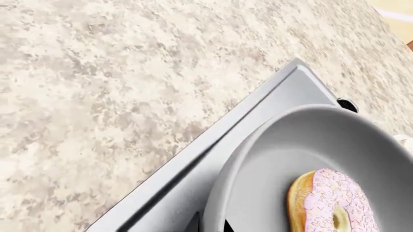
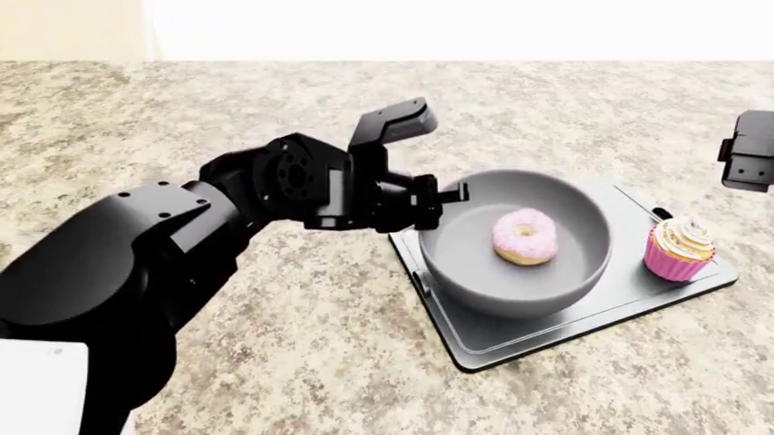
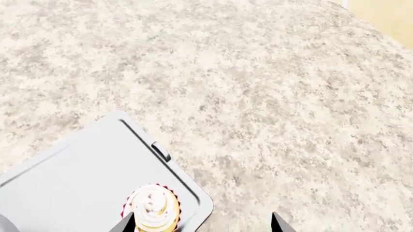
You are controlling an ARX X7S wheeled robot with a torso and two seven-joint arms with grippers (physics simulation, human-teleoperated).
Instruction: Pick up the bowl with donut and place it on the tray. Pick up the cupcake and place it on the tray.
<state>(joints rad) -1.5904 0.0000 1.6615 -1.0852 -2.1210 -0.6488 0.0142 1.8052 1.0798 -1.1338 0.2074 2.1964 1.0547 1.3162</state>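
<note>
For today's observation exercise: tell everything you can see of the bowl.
The bowl is round, plain matte grey, smooth-sided and wide. It sits upright on the left part of the tray, just inside the tray's left edge. A pink-iced donut leans tilted against its inner wall. The left gripper is at its left rim. The cupcake stands beside it, apart.

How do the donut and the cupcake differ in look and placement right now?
The donut is a pink-iced ring tilted inside the grey bowl; the cupcake stands upright directly on the tray, with white swirled frosting and a pink ribbed wrapper. Both are small, partly pink, and untouched by either claw.
</note>
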